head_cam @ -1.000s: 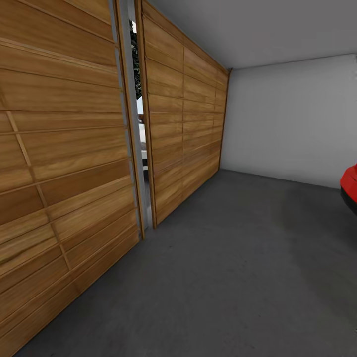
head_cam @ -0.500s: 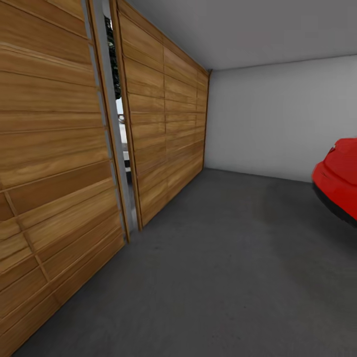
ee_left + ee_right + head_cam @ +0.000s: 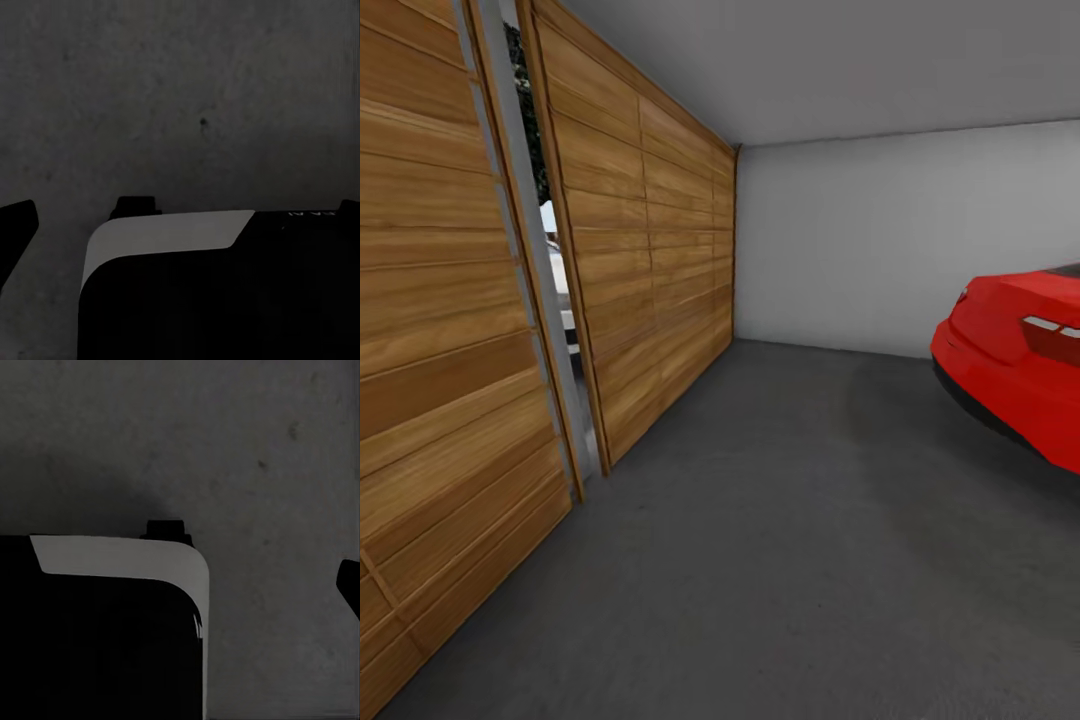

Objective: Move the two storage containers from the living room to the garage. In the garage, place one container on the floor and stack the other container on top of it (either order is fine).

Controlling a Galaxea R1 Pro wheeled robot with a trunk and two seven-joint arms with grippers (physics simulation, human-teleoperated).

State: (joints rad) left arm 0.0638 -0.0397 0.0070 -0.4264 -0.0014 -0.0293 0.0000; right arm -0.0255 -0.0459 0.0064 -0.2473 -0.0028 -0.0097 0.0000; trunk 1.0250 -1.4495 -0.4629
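I am in the garage, on its dark grey concrete floor (image 3: 790, 560). The two storage containers are out of view. In the left wrist view my left gripper (image 3: 181, 219) hangs over the floor (image 3: 187, 90), its dark fingertips (image 3: 15, 232) far apart at the frame's edges with nothing between them. In the right wrist view my right gripper (image 3: 180, 577) also hangs over the concrete (image 3: 247, 442), with one fingertip (image 3: 349, 585) at the edge and nothing held.
Wide wooden panelled doors (image 3: 650, 270) line the left side, with a narrow gap (image 3: 550, 290) between two of them. A white wall (image 3: 860, 240) closes the far end. A red car (image 3: 1020, 350) stands at the right. My own dark base (image 3: 225, 300) shows under both wrists.
The head view has swung to the right: the doors have slid left in the picture and much more of the red car shows. That is camera motion, not the things moving.
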